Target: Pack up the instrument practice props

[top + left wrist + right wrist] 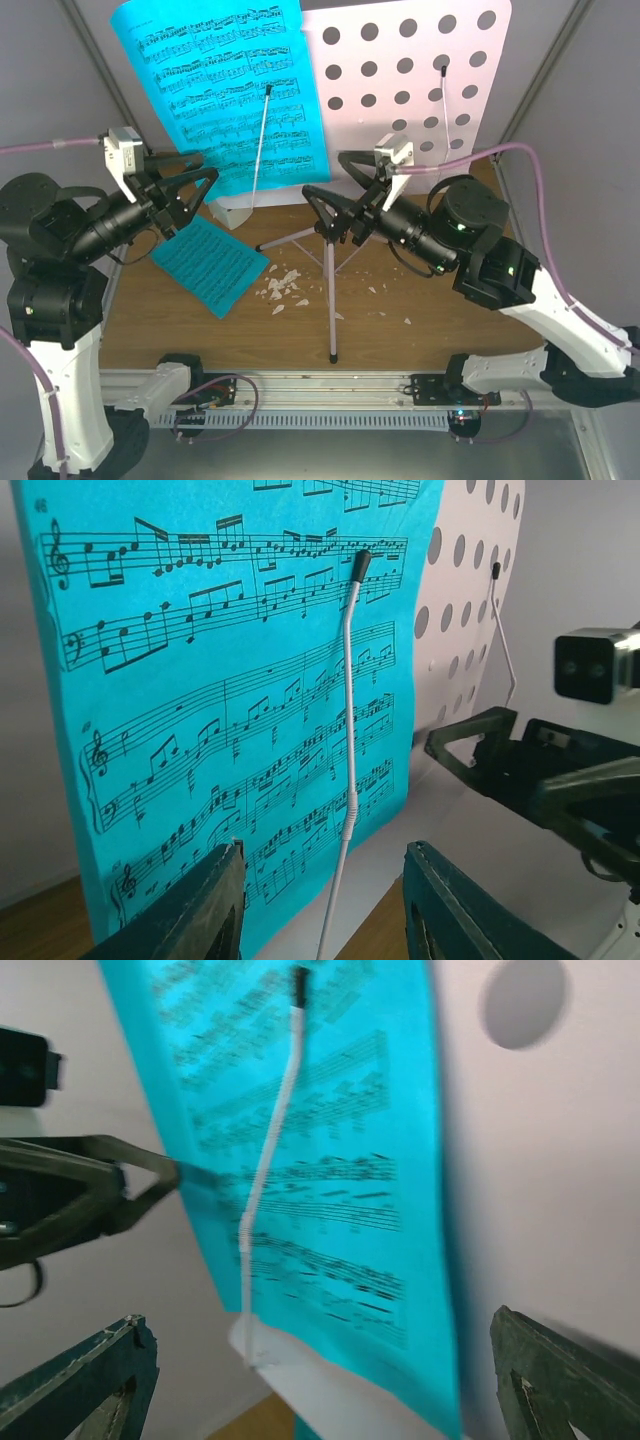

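Our left gripper (320, 920) stands part open and empty, aimed at the lower part of the upright cyan page (200, 680). In the right wrist view one of its fingertips looks to be at the page's left edge. Our right gripper (328, 178), wider open and empty, faces that page from the right. The page leans on the music stand (420, 70), and a thin wire retainer (347, 730) pins it upright, so we judge it must slide free first. A second cyan page (210, 262) lies flat on the table (450, 300), left of the tripod legs, near white crumbs (283, 285). We cannot make out the metronome.
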{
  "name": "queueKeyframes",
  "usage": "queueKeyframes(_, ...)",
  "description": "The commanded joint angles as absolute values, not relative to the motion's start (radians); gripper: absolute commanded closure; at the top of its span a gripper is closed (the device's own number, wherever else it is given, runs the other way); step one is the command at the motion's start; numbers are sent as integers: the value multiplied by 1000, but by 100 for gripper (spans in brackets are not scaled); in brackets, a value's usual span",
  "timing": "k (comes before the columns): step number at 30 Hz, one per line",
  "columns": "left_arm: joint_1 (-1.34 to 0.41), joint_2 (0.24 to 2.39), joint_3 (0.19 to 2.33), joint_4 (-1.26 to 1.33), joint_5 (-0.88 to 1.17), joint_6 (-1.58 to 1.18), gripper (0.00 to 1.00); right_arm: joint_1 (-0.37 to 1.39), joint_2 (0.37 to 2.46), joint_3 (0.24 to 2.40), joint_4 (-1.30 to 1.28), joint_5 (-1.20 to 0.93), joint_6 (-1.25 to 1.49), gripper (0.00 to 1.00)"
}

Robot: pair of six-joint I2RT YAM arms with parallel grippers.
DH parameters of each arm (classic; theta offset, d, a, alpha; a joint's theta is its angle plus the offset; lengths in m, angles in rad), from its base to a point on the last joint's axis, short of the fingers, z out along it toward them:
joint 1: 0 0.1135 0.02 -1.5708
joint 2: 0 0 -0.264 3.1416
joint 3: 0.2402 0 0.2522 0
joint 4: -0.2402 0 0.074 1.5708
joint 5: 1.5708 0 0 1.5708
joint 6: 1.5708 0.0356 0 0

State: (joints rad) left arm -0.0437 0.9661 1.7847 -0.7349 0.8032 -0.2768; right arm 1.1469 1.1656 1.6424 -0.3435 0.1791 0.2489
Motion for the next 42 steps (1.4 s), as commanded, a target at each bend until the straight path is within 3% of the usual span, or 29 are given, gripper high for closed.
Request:
queueKeyframes(1,-77,995,1825,-729,781,-265,55,1070,1168,1666,-381,190,293,9)
queueKeyframes(10,-140,1057,1880,-772,716,-235,55,938,1213,1659,-320,-62,360,15)
queueKeyframes(19,-319,1113,1907,-802,570,-210,55,928,1218,1634,-259,-76,372,28)
queueKeyframes(30,-676,1188,1929,-783,214,-181,55,923,1240,1639,-224,-66,364,39)
queueKeyframes(42,-729,1175,1914,-674,182,-193,65,923,1276,1669,-189,-59,333,56)
